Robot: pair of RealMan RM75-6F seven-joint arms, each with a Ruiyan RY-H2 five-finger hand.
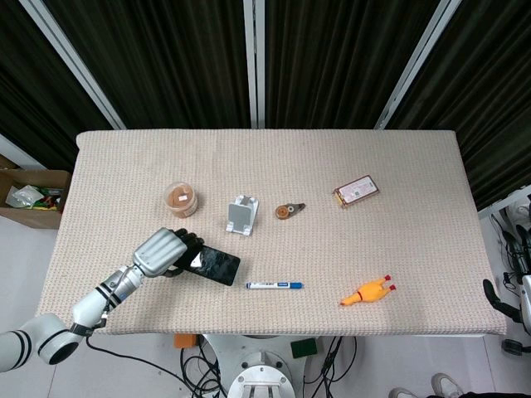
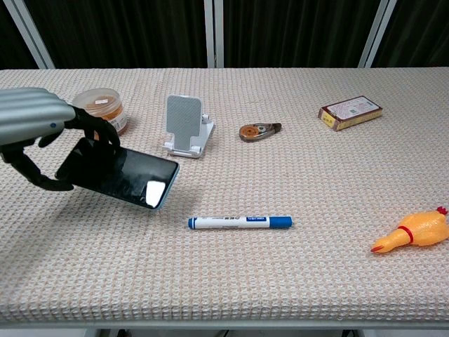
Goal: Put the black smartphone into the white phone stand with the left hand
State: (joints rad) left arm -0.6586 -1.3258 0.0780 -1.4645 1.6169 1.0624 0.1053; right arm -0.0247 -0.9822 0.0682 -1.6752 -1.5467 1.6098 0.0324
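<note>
Left hand (image 2: 38,137) clasped around the near-left end of the black smartphone (image 2: 119,175), lifted clear of the table (image 2: 295,281), screen up and tilted, just in front-left of the white phone stand (image 2: 186,127). Stand upright, vacant, apart from the phone. Left of the stand, a round tub (image 2: 100,108); right of it, a tape dispenser (image 2: 258,130), farther right a box (image 2: 349,112). In front of the stand, a blue marker (image 2: 239,222); far front-right, a rubber chicken (image 2: 414,231). Right hand partly in sight at the right edge of the head view
</note>
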